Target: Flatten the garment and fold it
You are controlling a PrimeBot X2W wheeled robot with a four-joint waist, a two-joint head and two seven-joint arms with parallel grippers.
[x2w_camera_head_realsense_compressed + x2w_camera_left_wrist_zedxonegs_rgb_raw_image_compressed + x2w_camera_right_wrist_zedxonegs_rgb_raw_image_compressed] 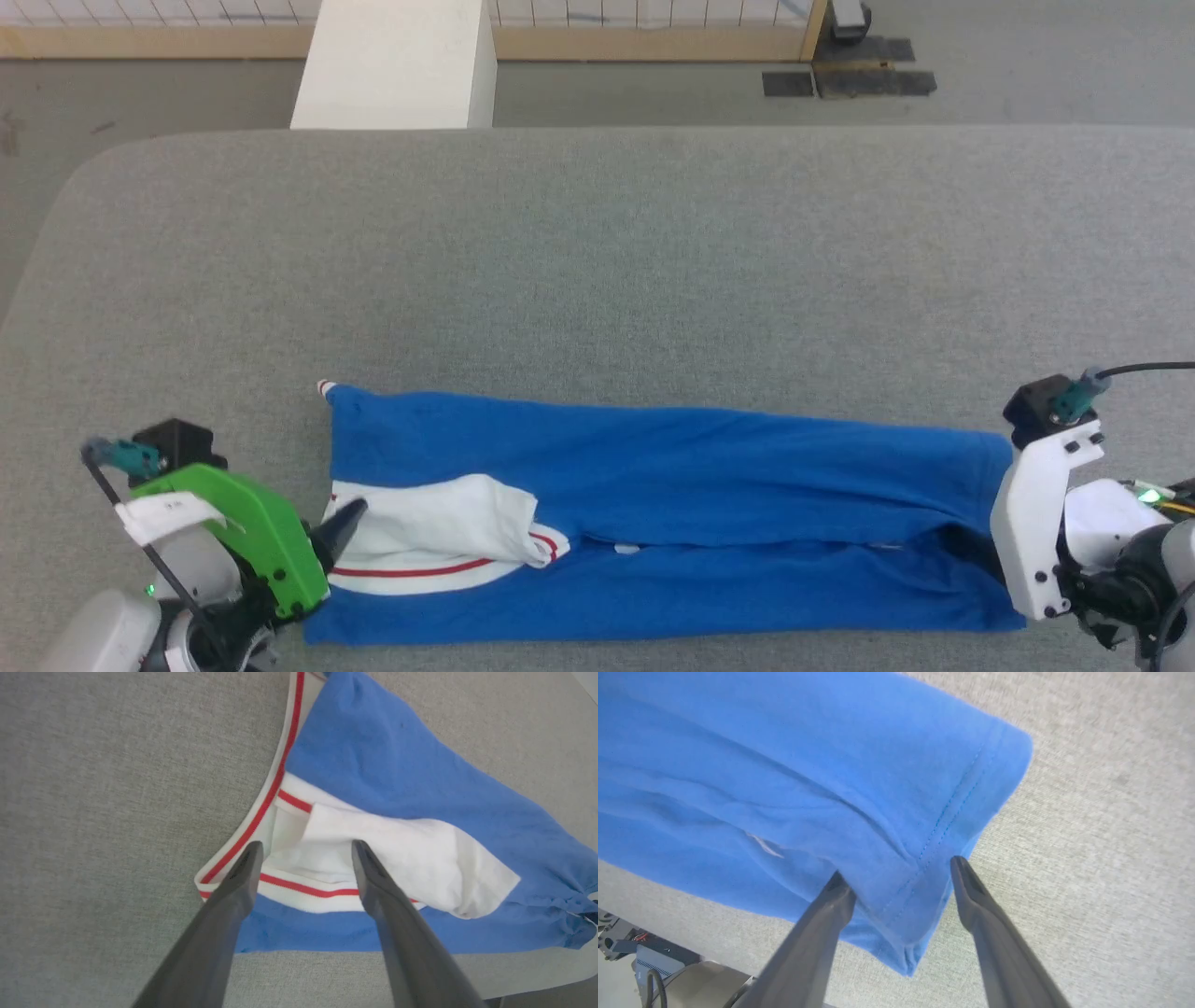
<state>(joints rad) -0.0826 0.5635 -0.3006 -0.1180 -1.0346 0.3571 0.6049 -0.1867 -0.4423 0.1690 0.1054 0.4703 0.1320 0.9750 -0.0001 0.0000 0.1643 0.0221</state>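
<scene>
The garment [672, 485] lies folded into a long blue band along the near edge of the grey table [597, 261]. Its white sleeve [457, 523] with red-striped trim rests on top at the left end. My left gripper [306, 847] is open just above that end, one finger on each side of the white sleeve [397, 858] and trim. My right gripper [899, 868] is open at the right end, and the stitched blue hem corner [924, 868] lies between its fingers. In the head view its white wrist housing [1036, 523] partly hides the fingers.
The table's near edge runs just below the garment [653, 649]. A white block [397, 61] stands beyond the far edge, with floor and a low wooden wall behind it. Grey table surface stretches behind the garment.
</scene>
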